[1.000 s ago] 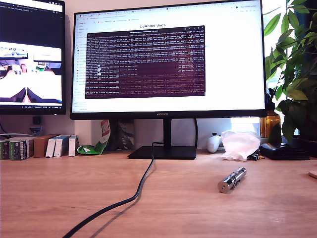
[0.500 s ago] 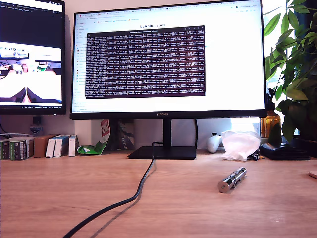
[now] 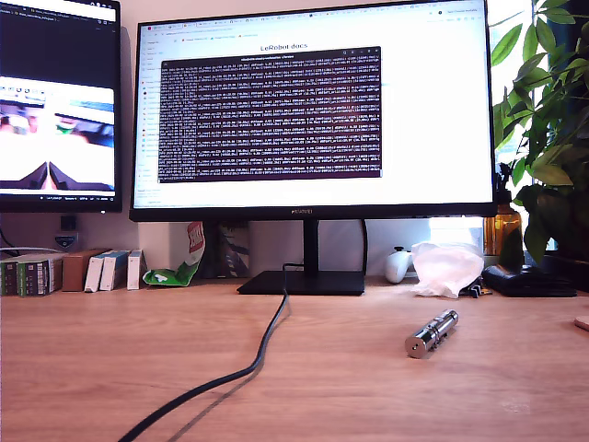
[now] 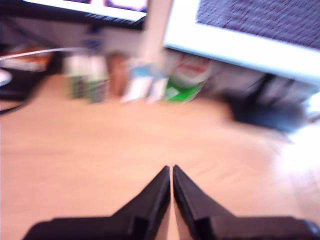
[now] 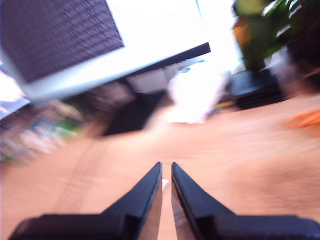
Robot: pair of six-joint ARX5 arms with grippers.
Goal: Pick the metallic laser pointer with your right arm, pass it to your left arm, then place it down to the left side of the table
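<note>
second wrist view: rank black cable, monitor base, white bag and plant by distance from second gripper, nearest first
1. black cable, blurred streak beside my second gripper
2. monitor base and white bag, farther back, too close to call
3. plant, farthest, at the back

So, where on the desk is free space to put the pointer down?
The table is bare at the exterior view's left, between the black cable and the small boxes. It is crowded behind the metallic laser pointer, near the white bag and plant.
</note>
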